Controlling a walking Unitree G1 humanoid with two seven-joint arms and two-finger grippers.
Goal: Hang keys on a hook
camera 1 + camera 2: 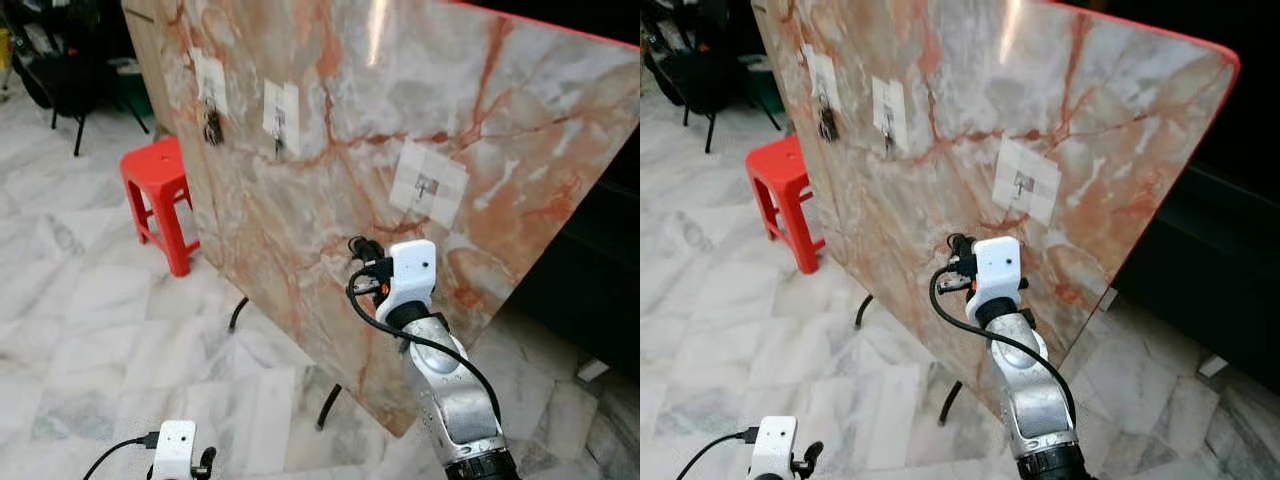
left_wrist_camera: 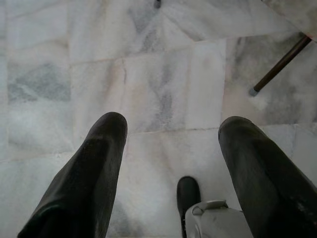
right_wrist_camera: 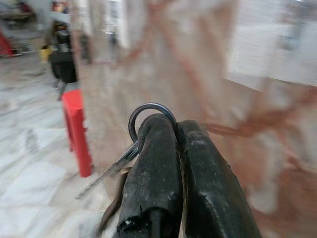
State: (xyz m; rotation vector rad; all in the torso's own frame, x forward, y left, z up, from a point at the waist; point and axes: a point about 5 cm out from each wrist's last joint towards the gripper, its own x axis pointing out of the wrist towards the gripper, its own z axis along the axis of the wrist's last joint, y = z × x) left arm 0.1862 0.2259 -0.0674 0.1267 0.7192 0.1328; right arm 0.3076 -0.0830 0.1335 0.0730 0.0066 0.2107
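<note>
A tilted marble-patterned board carries three white adhesive patches, each with a small hook. The far left hook holds a dark bunch of keys, the middle hook has something small hanging, and the right hook is bare. My right gripper is shut on a key ring with keys dangling from it. It is raised close to the board, below and left of the bare hook. My left gripper hangs low and open over the floor.
A red plastic stool stands on the marble floor left of the board. Thin dark legs support the board from below. A dark cabinet sits right of the board, and chairs stand at the back left.
</note>
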